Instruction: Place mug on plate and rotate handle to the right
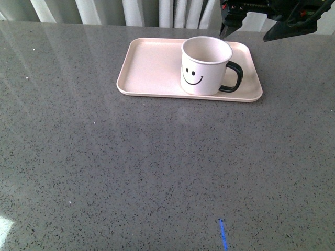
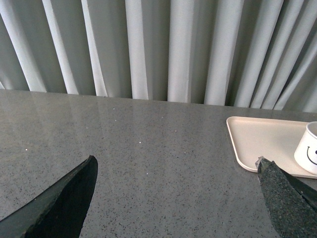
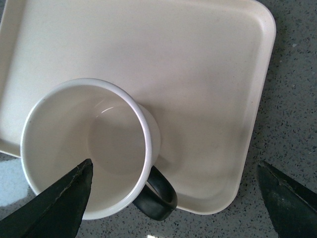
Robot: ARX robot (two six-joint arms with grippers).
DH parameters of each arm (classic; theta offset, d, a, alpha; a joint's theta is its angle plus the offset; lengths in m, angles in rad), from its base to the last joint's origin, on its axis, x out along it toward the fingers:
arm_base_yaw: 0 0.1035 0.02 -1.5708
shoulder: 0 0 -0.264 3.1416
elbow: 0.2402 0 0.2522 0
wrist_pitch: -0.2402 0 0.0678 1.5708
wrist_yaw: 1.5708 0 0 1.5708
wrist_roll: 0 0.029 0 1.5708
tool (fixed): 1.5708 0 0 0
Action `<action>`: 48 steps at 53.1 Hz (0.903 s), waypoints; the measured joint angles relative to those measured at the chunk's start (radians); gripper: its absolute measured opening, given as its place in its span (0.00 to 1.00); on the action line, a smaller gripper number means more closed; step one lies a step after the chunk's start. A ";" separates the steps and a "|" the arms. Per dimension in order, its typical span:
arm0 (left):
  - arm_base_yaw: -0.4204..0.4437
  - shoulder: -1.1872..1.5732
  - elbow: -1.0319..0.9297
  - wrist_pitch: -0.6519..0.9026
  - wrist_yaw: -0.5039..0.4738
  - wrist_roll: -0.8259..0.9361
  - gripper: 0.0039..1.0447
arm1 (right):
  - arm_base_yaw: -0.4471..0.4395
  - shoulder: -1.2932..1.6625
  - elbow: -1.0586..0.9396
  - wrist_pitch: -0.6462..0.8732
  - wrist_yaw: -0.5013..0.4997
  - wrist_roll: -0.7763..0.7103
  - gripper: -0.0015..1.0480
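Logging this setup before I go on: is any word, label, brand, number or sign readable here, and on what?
Words, numbers, brands: none in any view.
Sign: a black smiley face printed on the mug, which stands on the plate.
Mark: a short blue stroke on the table, not a readable character.

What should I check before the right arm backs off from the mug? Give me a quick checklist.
1. The mug stands upright on the plate: ok.
2. The handle points to the robot's right: ok.
3. The right gripper is open, holding nothing: ok.
4. The left gripper is open, beside the plate, not over it: ok.
5. The mug's base sits fully inside the near rim: cannot tell; it is close to that edge.
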State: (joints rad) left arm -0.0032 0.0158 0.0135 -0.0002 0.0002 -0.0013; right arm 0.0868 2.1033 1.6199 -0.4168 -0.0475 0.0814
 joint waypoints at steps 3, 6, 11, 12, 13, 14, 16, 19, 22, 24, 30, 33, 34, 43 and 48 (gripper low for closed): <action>0.000 0.000 0.000 0.000 0.000 0.000 0.91 | 0.002 0.017 0.014 -0.008 0.003 0.005 0.91; 0.000 0.000 0.000 0.000 0.000 0.000 0.91 | 0.003 0.033 0.027 -0.013 0.003 0.008 0.91; 0.000 0.000 0.000 0.000 0.000 0.000 0.91 | 0.004 0.054 0.044 -0.019 0.006 0.011 0.91; 0.000 0.000 0.000 0.000 0.000 0.000 0.91 | 0.004 0.057 0.047 -0.021 0.006 0.011 0.91; 0.000 0.000 0.000 0.000 0.000 0.000 0.91 | 0.005 0.061 0.051 -0.024 0.006 0.013 0.91; 0.000 0.000 0.000 0.000 0.000 0.000 0.91 | 0.006 0.068 0.057 -0.027 0.006 0.014 0.91; 0.000 0.000 0.000 0.000 0.000 0.000 0.91 | 0.007 0.072 0.061 -0.030 0.007 0.016 0.91; 0.000 0.000 0.000 0.000 0.000 0.000 0.91 | 0.010 0.082 0.068 -0.035 0.008 0.021 0.91; 0.000 0.000 0.000 0.000 0.000 0.000 0.91 | 0.013 0.088 0.072 -0.037 0.008 0.025 0.91; 0.000 0.000 0.000 0.000 0.000 0.000 0.91 | 0.016 0.095 0.076 -0.040 0.012 0.029 0.91; 0.000 0.000 0.000 0.000 0.000 0.000 0.91 | 0.026 0.117 0.095 -0.053 0.013 0.039 0.91; 0.000 0.000 0.000 0.000 0.000 0.000 0.91 | 0.028 0.129 0.109 -0.060 0.015 0.041 0.91; 0.000 0.000 0.000 0.000 0.000 0.000 0.91 | 0.029 0.131 0.112 -0.061 0.015 0.042 0.91; 0.000 0.000 0.000 0.000 0.000 0.000 0.91 | 0.033 0.161 0.164 -0.092 0.022 0.058 0.91; 0.000 0.000 0.000 0.000 0.000 0.000 0.91 | 0.035 0.169 0.188 -0.106 0.023 0.063 0.91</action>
State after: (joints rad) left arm -0.0032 0.0158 0.0135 -0.0002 0.0002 -0.0013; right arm 0.1215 2.2723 1.8076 -0.5228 -0.0250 0.1444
